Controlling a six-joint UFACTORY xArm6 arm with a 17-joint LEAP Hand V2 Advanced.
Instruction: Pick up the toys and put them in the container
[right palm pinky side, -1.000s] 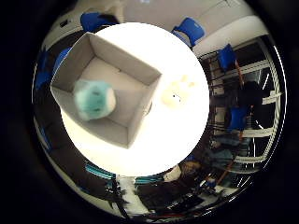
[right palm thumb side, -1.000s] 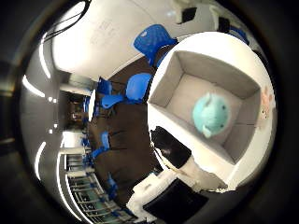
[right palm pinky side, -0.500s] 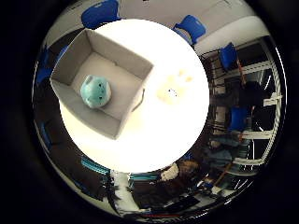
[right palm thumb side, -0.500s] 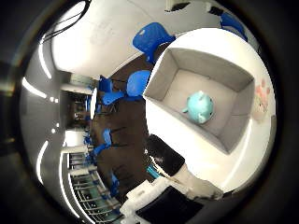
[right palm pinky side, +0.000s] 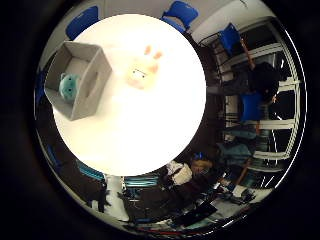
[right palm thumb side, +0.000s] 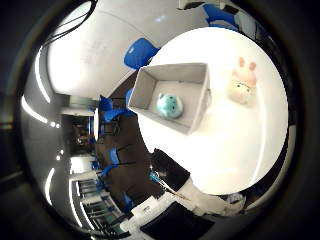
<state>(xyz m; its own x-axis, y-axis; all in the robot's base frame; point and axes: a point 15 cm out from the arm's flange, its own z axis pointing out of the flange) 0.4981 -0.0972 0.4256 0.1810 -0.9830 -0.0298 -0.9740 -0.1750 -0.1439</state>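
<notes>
Teal toy (right palm thumb side: 169, 105) already sits in the grey container (right palm thumb side: 150, 85), on its floor, roughly mid-box. Second toy, a pale pink bunny plush (right palm thumb side: 242, 86), lies on the round white table (right palm thumb side: 235, 150) just beside the container, outside one of its side walls, not touching as far as I can tell. So task approx half done, bunny is what's left imo. Hand: no fingers show in either palm view, so can't tell if it's open or curled; nothing sits close to the palm, both toys look small and far off, so it's prob high above the table and carrying nothing. Risks from here: 1) the descent starts from far out, so small aim error could put fingers on the container wall instead of the bunny, and the light fabric-looking box could slide or tip w/ the teal toy inside. 2) bunny is soft and rounded, the fingers could squash it sideways or roll it rather than close round it, poss. nudging it toward the table edge. 3) bunny reads pale on a v. bright tabletop, outline is weak, so its true centre and which way it lies are hard to judge. 4) weak hold could drop it short of the box on the carry over the wall.
</notes>
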